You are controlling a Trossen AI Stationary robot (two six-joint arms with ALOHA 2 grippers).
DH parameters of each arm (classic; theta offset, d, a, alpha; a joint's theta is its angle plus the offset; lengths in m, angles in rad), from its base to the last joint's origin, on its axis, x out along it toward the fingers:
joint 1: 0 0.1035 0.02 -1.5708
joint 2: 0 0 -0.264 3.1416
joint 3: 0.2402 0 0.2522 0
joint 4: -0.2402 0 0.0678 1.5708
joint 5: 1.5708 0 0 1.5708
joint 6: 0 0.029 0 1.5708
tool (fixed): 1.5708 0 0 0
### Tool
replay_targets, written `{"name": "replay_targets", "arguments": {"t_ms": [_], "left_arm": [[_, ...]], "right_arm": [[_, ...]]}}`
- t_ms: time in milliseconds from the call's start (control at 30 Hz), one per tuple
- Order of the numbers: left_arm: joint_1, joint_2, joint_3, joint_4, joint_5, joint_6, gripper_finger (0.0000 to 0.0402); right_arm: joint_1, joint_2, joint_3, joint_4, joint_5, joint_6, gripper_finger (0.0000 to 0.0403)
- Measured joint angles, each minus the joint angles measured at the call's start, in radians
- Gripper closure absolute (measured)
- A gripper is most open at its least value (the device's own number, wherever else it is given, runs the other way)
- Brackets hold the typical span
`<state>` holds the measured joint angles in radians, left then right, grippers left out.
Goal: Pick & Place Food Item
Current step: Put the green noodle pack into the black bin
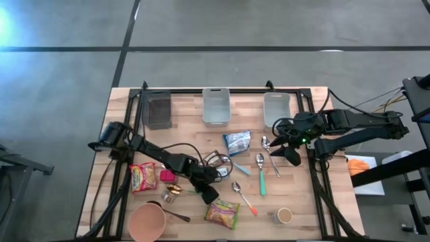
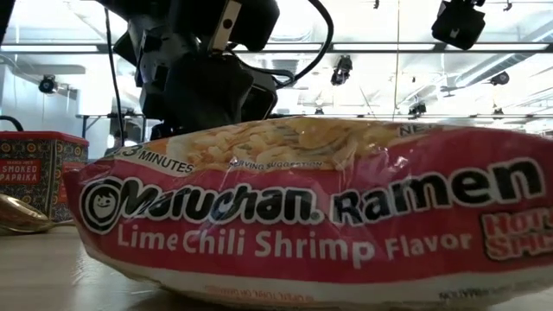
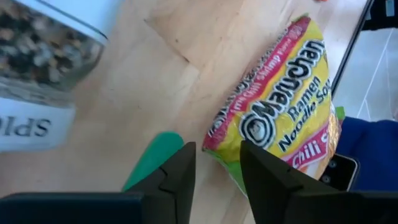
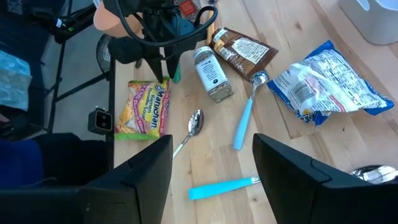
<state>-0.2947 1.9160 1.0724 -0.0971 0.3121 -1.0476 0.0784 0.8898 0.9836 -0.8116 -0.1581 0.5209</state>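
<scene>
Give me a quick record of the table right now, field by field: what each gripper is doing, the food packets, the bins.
left gripper: low over the table's front middle, at the edge of the ramen packet; the views do not settle a grip
right gripper: open, holding nothing, at the right rear
other food: a second ramen packet front left, a blue and white packet mid-table
bins: dark bin, two pale bins along the rear edge
tableware: pink bowl, small cup, several spoons
</scene>
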Motion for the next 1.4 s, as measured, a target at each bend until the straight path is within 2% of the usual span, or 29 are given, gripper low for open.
{"name": "replay_targets", "arguments": {"t_ms": [867,1000,1167,1400], "left_arm": [[0.001,0.020,0.000,0.007,-0.007,0.027,0.0283],[0.001,0.021,0.000,0.011,-0.004,0.033,0.0313],[0.000,0.021,0.000,0.011,0.019,0.054,0.0392],[0.000,0.018,0.000,0.011,0.022,0.057,0.0400]], "right_arm": [[0.000,0.000,0.001,-0.001,-0.007,0.003,0.0184],[0.000,0.000,0.010,-0.001,-0.008,0.003,0.0184],[0.000,0.000,0.018,-0.001,-0.008,0.003,0.0184],[0.000,0.000,0.024,-0.005,-0.008,0.003,0.0184]]}}
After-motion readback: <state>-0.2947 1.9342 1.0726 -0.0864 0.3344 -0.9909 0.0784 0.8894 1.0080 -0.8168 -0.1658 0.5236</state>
